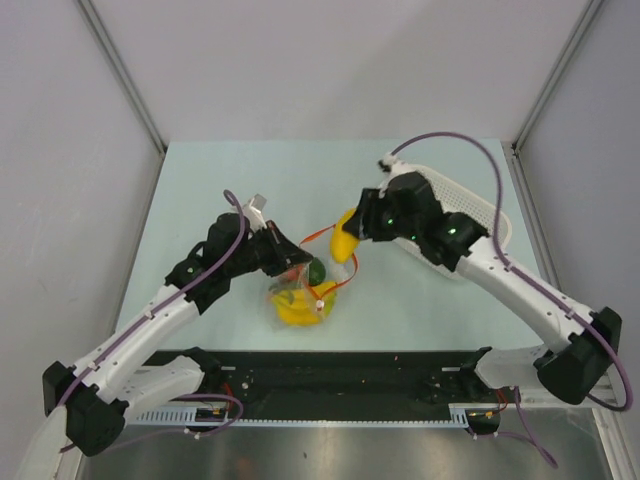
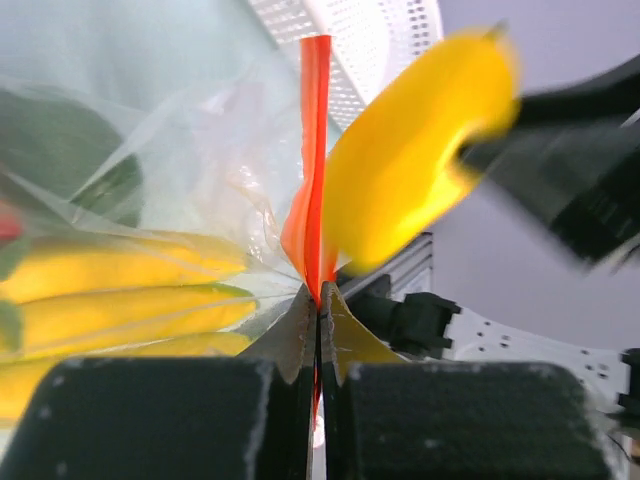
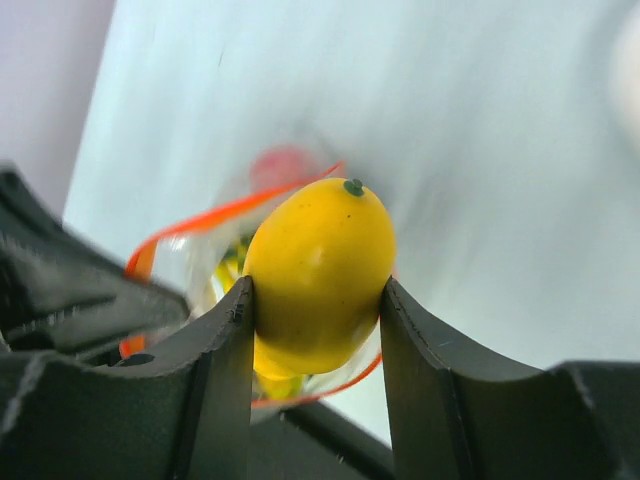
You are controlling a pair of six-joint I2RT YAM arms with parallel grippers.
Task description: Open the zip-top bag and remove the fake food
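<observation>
The clear zip-top bag lies at the table's middle, its red zip strip pulled open in a loop. My left gripper is shut on the bag's red rim. A yellow banana bunch and a dark green vegetable lie inside the bag. In the left wrist view they show as the bananas and the green piece. My right gripper is shut on the yellow lemon-like fruit, held just above the bag's mouth.
A white perforated basket stands at the back right, partly under my right arm. It also shows in the left wrist view. The black base rail runs along the near edge.
</observation>
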